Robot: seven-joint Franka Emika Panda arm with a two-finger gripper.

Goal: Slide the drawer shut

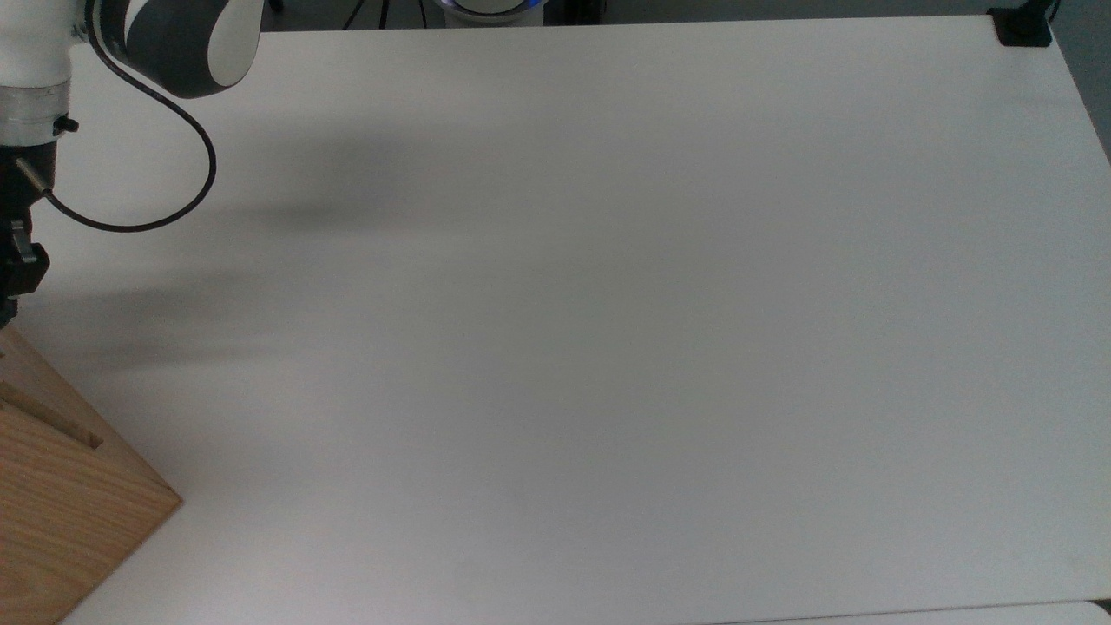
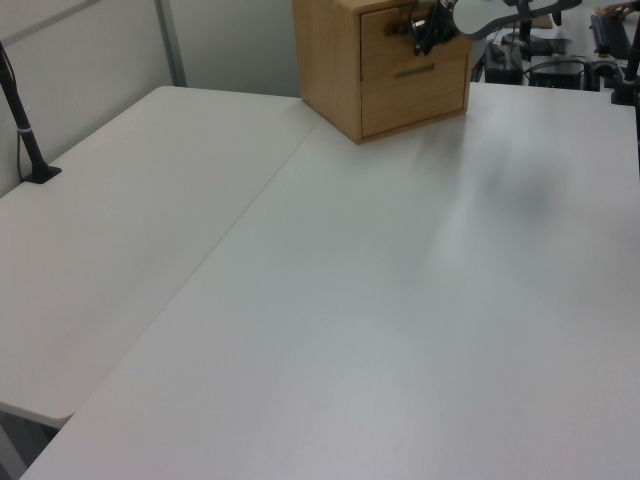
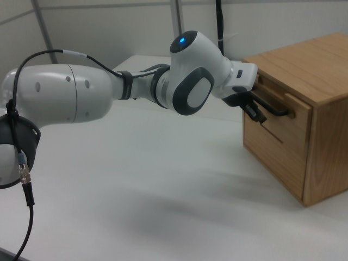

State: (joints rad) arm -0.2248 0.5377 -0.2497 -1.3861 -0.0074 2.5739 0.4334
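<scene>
**End effector at the handle, drawer front near flush with cabinet**

- Drawer (image 3: 283, 122) is the upper one in the oak cabinet (image 3: 321, 70). In the right view its front panel sits almost level with the cabinet face; in the left view the drawer (image 2: 400, 45) lines up with the lower front below it.
- End effector (image 3: 253, 109) is right at the black bar handle (image 3: 274, 109), fingers around or against it. Can't tell whether they are clamped on the bar or just touching it.
- Arm (image 3: 136, 89) reaches in horizontally from the right view's left, above the worktop (image 3: 163, 179).
- Top view: cabinet corner (image 1: 52, 486) sits at the top view's lower left, close to the worktop's edge. End effector body (image 1: 17, 260) is at the frame's left edge just above it, with its black cable (image 1: 174, 200) looping over the surface.
- Room: the worktop (image 1: 608, 304) is open white surface out to its far edges. A small black clamp (image 1: 1020, 26) sits at the top view's upper right corner, well apart from the arm.
- Left view: a black post (image 2: 22, 120) stands at the left view's left edge, well apart from the cabinet.
</scene>
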